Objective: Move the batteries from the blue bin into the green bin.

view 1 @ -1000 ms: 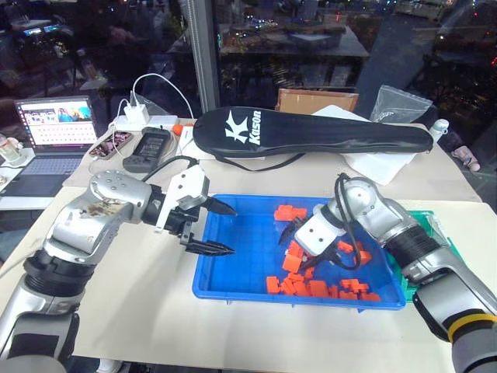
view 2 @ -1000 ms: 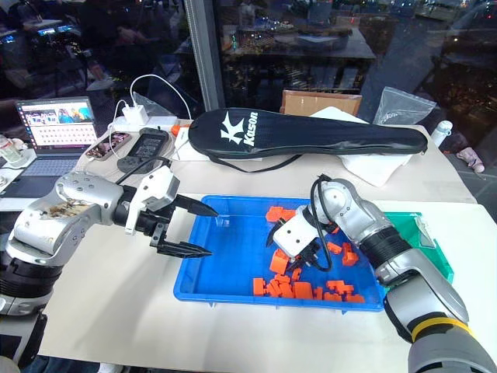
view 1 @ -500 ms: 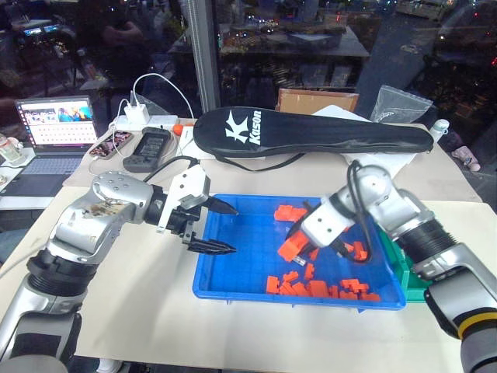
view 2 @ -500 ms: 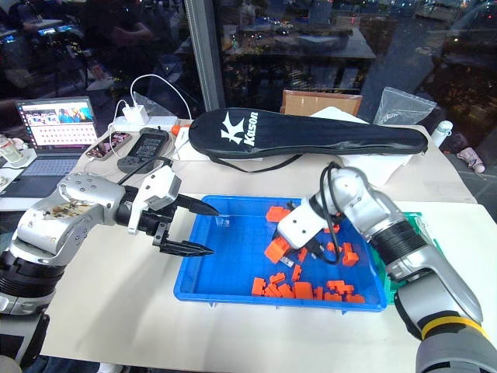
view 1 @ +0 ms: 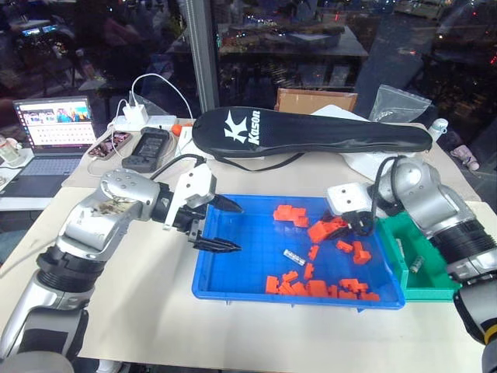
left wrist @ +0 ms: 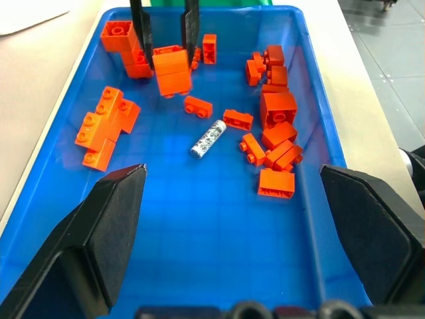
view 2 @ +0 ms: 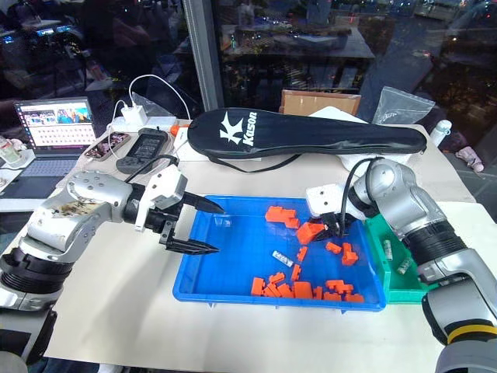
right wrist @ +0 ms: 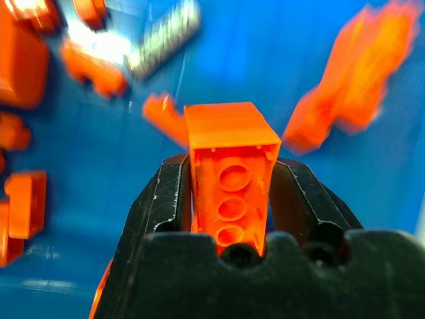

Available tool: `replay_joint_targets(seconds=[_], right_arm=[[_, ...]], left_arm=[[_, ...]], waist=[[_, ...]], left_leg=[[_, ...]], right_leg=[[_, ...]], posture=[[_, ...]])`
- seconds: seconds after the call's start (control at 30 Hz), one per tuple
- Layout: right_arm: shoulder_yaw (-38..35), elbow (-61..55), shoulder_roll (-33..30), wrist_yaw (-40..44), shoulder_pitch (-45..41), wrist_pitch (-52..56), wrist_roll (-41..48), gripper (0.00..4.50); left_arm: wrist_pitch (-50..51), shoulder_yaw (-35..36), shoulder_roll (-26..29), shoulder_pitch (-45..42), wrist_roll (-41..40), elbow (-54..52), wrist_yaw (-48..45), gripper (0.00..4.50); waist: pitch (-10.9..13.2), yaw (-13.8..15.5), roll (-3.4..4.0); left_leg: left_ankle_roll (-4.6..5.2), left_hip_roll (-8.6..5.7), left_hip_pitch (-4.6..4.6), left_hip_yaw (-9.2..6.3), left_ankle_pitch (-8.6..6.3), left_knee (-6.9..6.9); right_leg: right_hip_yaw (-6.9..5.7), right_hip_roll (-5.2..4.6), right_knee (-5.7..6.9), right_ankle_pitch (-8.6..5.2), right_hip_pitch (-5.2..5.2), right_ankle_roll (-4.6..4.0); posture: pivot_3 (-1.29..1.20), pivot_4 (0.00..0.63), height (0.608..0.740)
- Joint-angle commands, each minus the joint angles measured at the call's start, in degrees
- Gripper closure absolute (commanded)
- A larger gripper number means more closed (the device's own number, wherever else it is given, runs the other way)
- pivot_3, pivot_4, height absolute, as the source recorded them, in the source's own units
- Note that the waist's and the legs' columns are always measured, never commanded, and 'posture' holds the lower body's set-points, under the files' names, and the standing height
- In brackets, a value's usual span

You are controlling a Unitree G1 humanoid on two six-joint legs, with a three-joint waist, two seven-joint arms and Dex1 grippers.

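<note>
The blue bin (view 1: 247, 233) lies mid-table with several orange blocks (view 1: 311, 286) in it. One silvery battery (view 1: 293, 256) rests on the bin's floor near the middle, also seen as a battery (left wrist: 208, 138) in the left wrist view. My right gripper (view 1: 332, 229) hangs over the bin's right part, near the green bin (view 1: 394, 233), shut on an orange block (right wrist: 231, 153). Two batteries (view 2: 404, 264) lie inside the green bin. My left gripper (view 1: 233, 228) hovers open over the bin's left rim, with nothing between its fingers.
A long black racket bag (view 1: 311, 132) lies behind the bins. A laptop (view 1: 53, 128), a power strip with cables (view 1: 144, 120) and a dark device (view 1: 147, 148) sit at the back left. A cardboard box (view 1: 314, 99) and a plastic bag (view 1: 400, 101) stand at the back.
My right gripper has lifted an orange block out of the pile, rolled its wrist and carried the block right, toward the green bin. The battery now lies uncovered. The left arm stayed put.
</note>
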Motion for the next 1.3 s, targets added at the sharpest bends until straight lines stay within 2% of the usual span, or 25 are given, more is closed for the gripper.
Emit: replay_joint_targets(seconds=[0.03,0.13,0.17,0.3,0.37,0.5,0.63,0.87,1.03,1.13,1.17,1.2,1.3], right_arm=[[-3.1,-2.0,0.4,-3.1,-2.4,1.8,-2.0,1.16],[-4.4,-8.9,2.0,-3.5,-2.1,10.2,-0.8,0.15],[-4.9,-11.8,2.6,-2.9,-1.6,13.6,0.4,0.07],[-6.9,-22.7,5.1,-4.1,0.6,27.3,3.9,0.07],[-8.2,-26.5,7.5,-7.4,1.5,35.1,5.3,0.07],[-8.7,-30.6,8.7,-14.1,4.7,41.4,3.9,0.07],[-10.0,-35.7,10.5,-20.3,7.1,52.6,5.0,0.07],[-6.4,-47.2,13.0,-28.1,10.4,78.6,9.4,0.07],[-6.0,-47.6,14.3,-34.9,12.1,81.1,10.2,0.07],[-4.2,-46.4,13.6,-38.8,13.7,78.3,9.3,0.77],[-3.6,-46.3,13.2,-39.5,14.1,77.6,9.5,1.25],[-3.3,-46.3,12.9,-39.9,14.5,77.4,9.9,1.43],[-1.9,-46.2,11.7,-41.0,15.3,75.4,10.2,2.48]], left_arm=[[-1.3,0.6,0.1,-1.6,0.2,-0.2,-0.4,0.0],[-1.5,0.7,-0.1,-1.3,0.3,0.0,-0.1,0.0],[-1.7,0.7,-0.2,-1.2,0.6,0.2,0.3,0.0],[-2.0,0.6,-0.4,-1.1,1.0,0.6,0.7,0.0],[-2.1,0.7,-0.4,-1.0,1.0,0.6,0.6,0.0],[-2.7,0.6,-0.6,-1.2,1.4,1.1,0.4,0.0],[-4.5,0.2,-1.3,-1.6,2.7,2.5,0.5,0.0],[-5.1,0.0,-1.7,-1.8,3.1,3.3,-0.5,0.0],[-5.4,-0.1,-1.9,-1.9,3.5,3.6,-1.3,0.0],[-5.7,-0.2,-2.2,-2.1,3.7,3.9,-1.4,0.0],[-5.8,-0.3,-2.3,-2.2,3.8,4.0,-1.5,0.0],[-5.9,-0.3,-2.3,-2.2,3.9,4.0,-1.5,0.0],[-6.0,-0.2,-2.5,-2.2,4.1,4.1,-1.7,0.0]], waist=[[0.0,-0.1,0.0],[0.0,-0.3,0.0],[0.0,-0.3,0.0],[0.0,-0.1,0.0],[0.0,0.0,0.0],[0.0,0.5,0.0],[0.0,0.4,0.0],[0.0,0.0,-0.01],[0.0,0.1,-0.02],[0.0,0.2,-0.03],[0.0,0.2,-0.03],[0.0,0.2,-0.03],[0.0,0.1,-0.03]], left_leg=[[0.0,0.0,0.01,0.0,0.0,0.0],[0.0,0.0,0.02,0.0,0.0,-0.01],[0.0,0.01,0.03,0.0,0.0,-0.02],[0.0,0.01,0.02,-0.02,0.0,-0.05],[0.0,0.0,0.01,-0.02,0.0,-0.04],[0.0,0.0,0.0,-0.03,0.0,0.0],[-0.01,0.0,-0.04,-0.02,0.0,0.02],[0.0,0.01,-0.02,-0.03,0.0,-0.09],[0.0,0.01,-0.03,-0.03,0.0,-0.08],[0.0,0.0,-0.04,-0.03,0.0,-0.08],[0.0,0.0,-0.04,-0.03,0.0,-0.08],[0.0,0.0,-0.05,-0.02,0.0,-0.08],[0.0,0.0,-0.06,-0.03,0.0,-0.08]], right_leg=[[0.0,0.0,0.0,0.01,0.0,-0.02],[0.0,0.0,0.02,0.01,0.0,-0.01],[0.0,0.0,0.02,0.0,0.0,-0.01],[-0.01,0.0,0.03,0.02,0.01,-0.03],[-0.01,0.0,0.03,0.04,0.02,-0.06],[-0.03,0.0,0.03,0.09,0.02,-0.15],[-0.03,0.0,0.02,-0.05,-0.01,0.09],[-0.02,0.01,0.06,-0.03,-0.07,0.04],[-0.03,0.0,0.04,-0.07,-0.08,0.12],[-0.03,0.0,0.01,-0.09,-0.08,0.15],[-0.03,0.0,0.0,-0.09,-0.08,0.15],[-0.03,0.0,0.0,-0.09,-0.09,0.15],[-0.02,0.0,0.0,-0.09,-0.11,0.15]], posture=[[0.0,0.15,0.731],[0.0,0.15,0.731],[0.0,0.15,0.731],[0.0,0.15,0.731],[0.0,0.15,0.731],[0.0,0.15,0.731],[0.0,0.15,0.731],[0.0,0.15,0.731],[0.0,0.15,0.731],[0.0,0.15,0.731],[0.0,0.15,0.731],[0.0,0.15,0.731],[0.0,0.15,0.731]])
